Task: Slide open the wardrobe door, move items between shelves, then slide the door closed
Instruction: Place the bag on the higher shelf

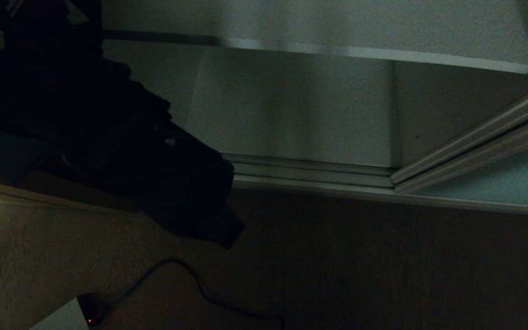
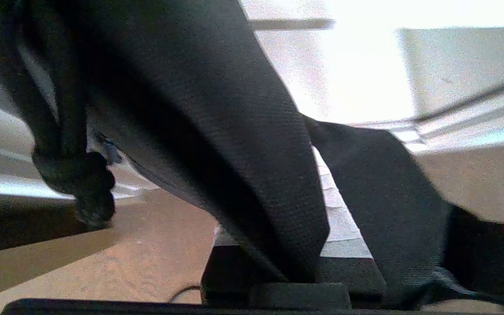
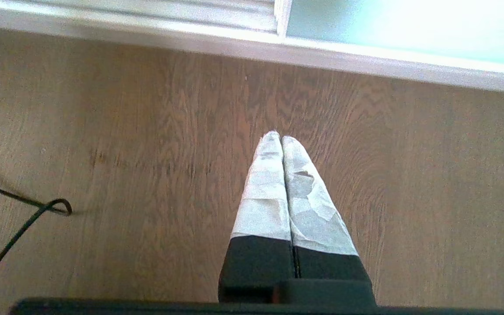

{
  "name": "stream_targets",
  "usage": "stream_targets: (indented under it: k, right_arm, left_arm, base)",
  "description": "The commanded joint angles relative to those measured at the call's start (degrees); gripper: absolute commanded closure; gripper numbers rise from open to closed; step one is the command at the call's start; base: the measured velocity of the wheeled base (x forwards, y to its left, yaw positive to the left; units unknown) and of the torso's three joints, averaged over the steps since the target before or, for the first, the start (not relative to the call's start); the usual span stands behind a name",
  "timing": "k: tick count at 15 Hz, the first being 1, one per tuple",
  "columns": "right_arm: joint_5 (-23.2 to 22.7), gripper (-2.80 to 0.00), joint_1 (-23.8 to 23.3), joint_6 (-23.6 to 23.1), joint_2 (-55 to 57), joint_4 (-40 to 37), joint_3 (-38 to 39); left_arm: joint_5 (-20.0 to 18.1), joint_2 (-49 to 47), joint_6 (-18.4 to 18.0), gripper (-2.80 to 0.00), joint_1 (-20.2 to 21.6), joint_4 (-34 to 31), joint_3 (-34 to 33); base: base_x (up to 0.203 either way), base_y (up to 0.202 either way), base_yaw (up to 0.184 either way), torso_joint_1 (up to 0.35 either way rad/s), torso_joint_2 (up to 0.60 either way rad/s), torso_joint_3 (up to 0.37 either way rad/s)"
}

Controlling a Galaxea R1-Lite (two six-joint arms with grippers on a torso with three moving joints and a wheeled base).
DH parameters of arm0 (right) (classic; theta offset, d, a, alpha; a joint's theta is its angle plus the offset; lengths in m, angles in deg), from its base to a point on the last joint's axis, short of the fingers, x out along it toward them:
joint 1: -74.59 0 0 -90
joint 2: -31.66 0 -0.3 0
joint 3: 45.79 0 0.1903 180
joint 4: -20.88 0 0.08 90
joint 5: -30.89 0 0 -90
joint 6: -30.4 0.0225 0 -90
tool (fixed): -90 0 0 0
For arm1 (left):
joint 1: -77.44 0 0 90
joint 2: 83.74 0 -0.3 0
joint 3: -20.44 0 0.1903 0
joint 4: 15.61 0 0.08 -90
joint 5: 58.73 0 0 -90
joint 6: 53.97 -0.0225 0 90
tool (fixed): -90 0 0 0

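A: Where is the bag?

B: The black bag (image 1: 122, 151) hangs at about nine o'clock in the head view, its lower corner over the wooden floor (image 1: 383, 266) just outside the wardrobe's bottom track (image 1: 310, 176). The left claw (image 2: 322, 205) is pinched on its wide strap (image 2: 234, 131), the webbing running between the fingers.

A: And the edges around it?

B: A shelf (image 1: 383, 32) spans the top from twelve to two o'clock, its lighter front edge well above the bag's corner. The sliding wardrobe door (image 1: 497, 178) sits at three o'clock, pushed aside, its metal frame meeting the track. Between bag and door the wardrobe's lower bay stands open.

A: The other arm?

B: The right claw (image 3: 281, 139) points at the floor, taped fingers pressed together, holding nothing. A black cable (image 1: 200, 288) curls across the floor at six o'clock.
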Motion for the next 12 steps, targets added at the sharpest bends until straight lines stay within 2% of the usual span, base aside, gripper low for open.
stream_targets:
  k: [1, 10, 12]
  right_arm:
    - [0.00, 0.00, 0.02, 0.00, -0.20, -0.02, 0.00]
    - [0.00, 0.00, 0.02, 0.00, -0.20, 0.07, 0.04]
    - [0.00, 0.00, 0.02, 0.00, -0.20, -0.01, 0.09]
  left_arm:
    - [-0.55, -0.14, -0.03, 0.00, -0.09, 0.08, -0.80]
    - [-0.81, 0.48, -0.21, 0.00, -1.02, -0.01, -2.33]
    - [-2.70, 1.05, -0.12, 0.00, -1.58, -0.10, -2.81]
  base:
    - [0.000, 0.000, 0.000, -0.002, 0.00, 0.186]
    - [0.000, 0.000, 0.000, 0.003, 0.00, 0.203]
    - [0.000, 0.000, 0.000, 0.004, 0.00, 0.210]
